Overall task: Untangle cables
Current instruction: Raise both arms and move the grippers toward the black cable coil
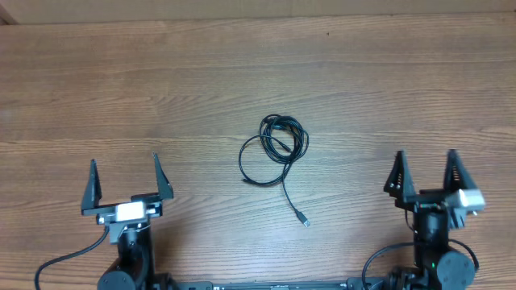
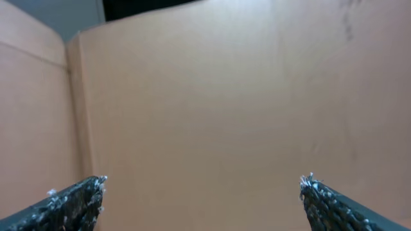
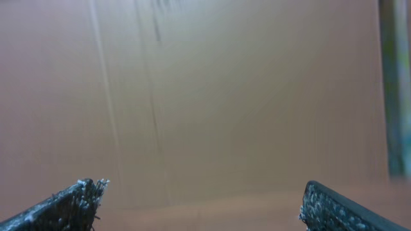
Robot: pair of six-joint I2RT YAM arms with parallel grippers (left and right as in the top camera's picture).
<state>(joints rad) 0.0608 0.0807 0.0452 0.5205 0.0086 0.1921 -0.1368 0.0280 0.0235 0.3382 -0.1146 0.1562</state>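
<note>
"Status, please: where does the job stand?"

"At its very start, I'd judge. Beginning on your left: the left gripper [image 1: 124, 163] sits near the front edge of the table [image 1: 242, 48], its fingers spread wide with nothing between them. Its wrist camera shows only the two dark fingertips [image 2: 80, 196] against a plain tan surface, so no help from there."

"And the cables?"

"Move toward the middle and you find the cables [image 1: 281, 138] lying on the bare wood, well apart from both arms. They form a small black bundle. There is a tighter knot [image 1: 284, 131] of overlapping turns at the upper right, and one larger loop [image 1: 241, 163] bulging out to the left. A single tail [image 1: 289, 199] runs down toward the front edge and ends in a silvery plug tip [image 1: 305, 219]. How many cords are in there I cannot tell from above."

"Right side?"

"The right gripper [image 1: 425, 155] mirrors the left: fingers wide apart, holding nothing, near the front edge. Its camera too sees only a blurred tan surface."

"So what next?"

"Reaching in, I think. You'd want one arm to pinch the knot and the other to take the free tail near the plug, then draw it out slowly. The cord is thin and lies flat, so come down squarely and close low on it."
</note>
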